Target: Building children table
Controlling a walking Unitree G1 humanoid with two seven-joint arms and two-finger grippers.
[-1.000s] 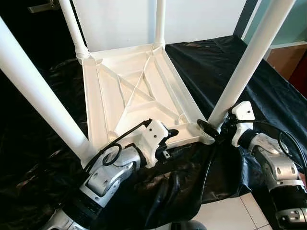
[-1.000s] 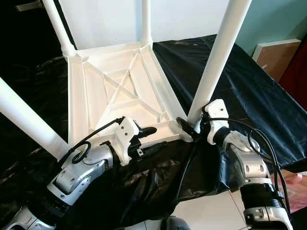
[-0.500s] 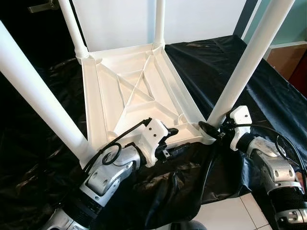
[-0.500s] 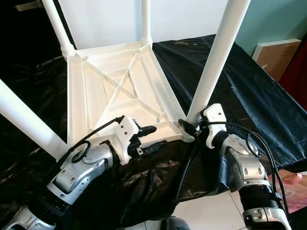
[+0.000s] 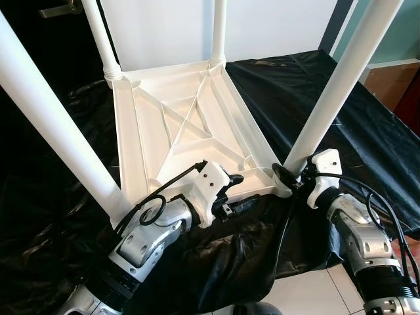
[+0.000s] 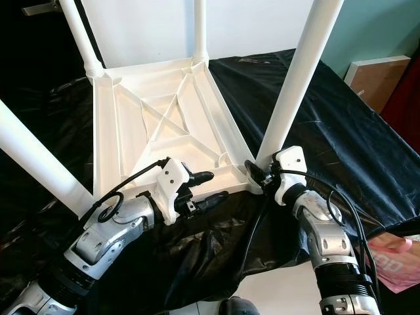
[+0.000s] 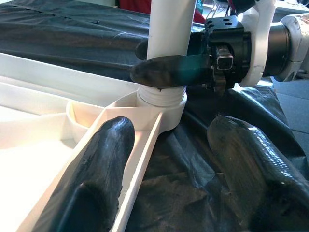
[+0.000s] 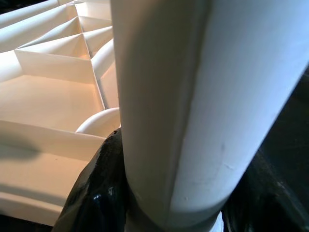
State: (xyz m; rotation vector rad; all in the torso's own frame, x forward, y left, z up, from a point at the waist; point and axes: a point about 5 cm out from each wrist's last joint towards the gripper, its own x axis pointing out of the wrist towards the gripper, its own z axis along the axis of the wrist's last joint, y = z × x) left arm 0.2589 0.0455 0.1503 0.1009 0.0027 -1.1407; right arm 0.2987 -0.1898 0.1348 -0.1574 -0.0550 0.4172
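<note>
We seem to be in a home room: tiled floor point(image 5: 308, 289), teal wall point(image 5: 387, 33), door handle point(image 5: 58, 9).

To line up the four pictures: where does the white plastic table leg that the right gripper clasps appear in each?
Left eye: white plastic table leg, right of centre.
Right eye, right of centre.
Left wrist, top centre.
Right wrist, close up.
Shared landmark: right gripper at its base.
</note>
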